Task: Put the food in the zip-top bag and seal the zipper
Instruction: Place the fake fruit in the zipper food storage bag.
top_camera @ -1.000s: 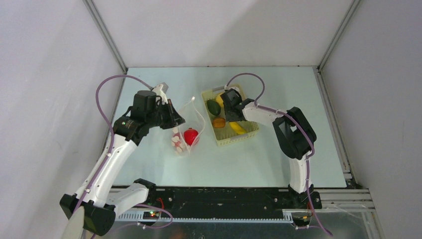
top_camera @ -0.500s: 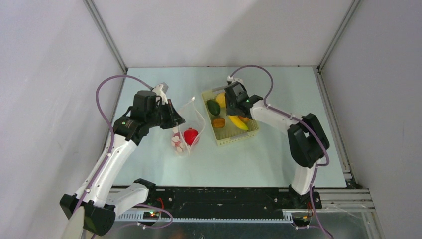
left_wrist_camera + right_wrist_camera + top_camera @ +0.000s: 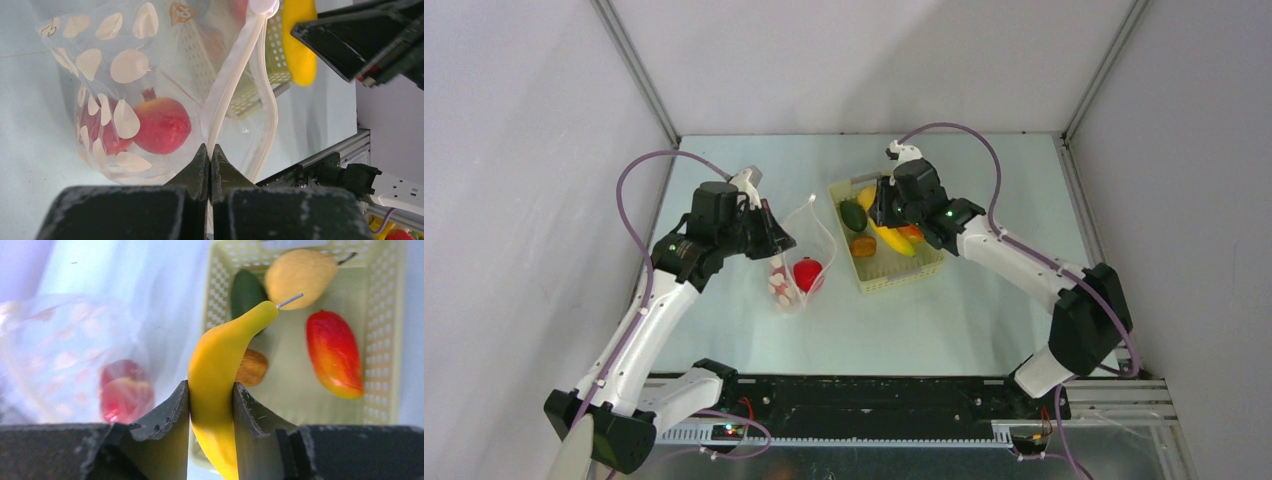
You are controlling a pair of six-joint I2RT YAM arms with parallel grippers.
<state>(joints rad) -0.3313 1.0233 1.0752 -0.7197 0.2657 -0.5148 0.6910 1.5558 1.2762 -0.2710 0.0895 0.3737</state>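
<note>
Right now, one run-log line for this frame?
left gripper: shut on zipper, zip-top bag mouth open | right gripper: shut on banana over basket | in bag: red fruit

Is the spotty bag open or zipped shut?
Open. The zip-top bag has its two white zipper strips spread apart; the left gripper pinches one.

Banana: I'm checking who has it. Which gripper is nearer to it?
Right. The right gripper is shut on the banana over the basket; the left gripper is off to its left, shut on the zipper.

Bare tabletop between bag and basket
</note>
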